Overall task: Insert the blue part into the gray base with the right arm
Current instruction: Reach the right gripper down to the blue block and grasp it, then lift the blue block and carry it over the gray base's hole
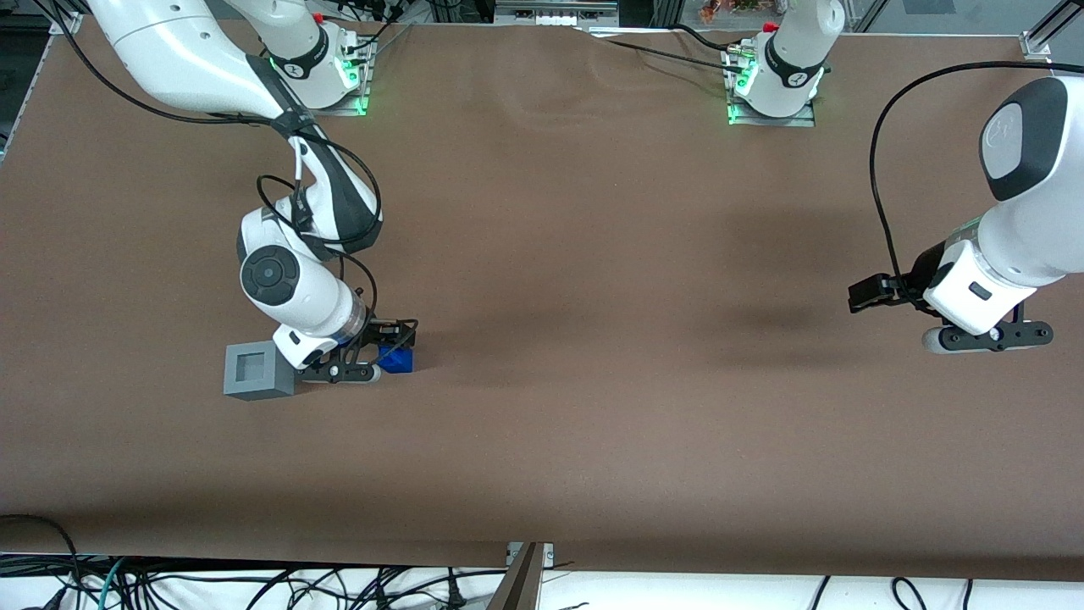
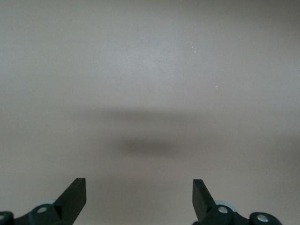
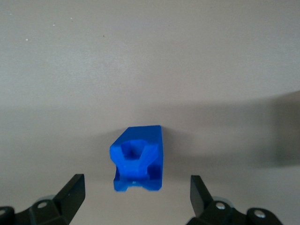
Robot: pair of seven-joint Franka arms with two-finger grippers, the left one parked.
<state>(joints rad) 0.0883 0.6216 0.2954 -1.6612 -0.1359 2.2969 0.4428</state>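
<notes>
My gripper (image 3: 135, 192) hangs wide open and empty over the blue part (image 3: 138, 158), gray base (image 1: 257, 370) just beside, on brown table (image 1: 593, 254).

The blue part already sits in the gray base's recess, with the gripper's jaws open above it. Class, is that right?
No. The front view shows the blue part on the table beside the gray base, not in its recess. The gripper does have its jaws open above it.
</notes>
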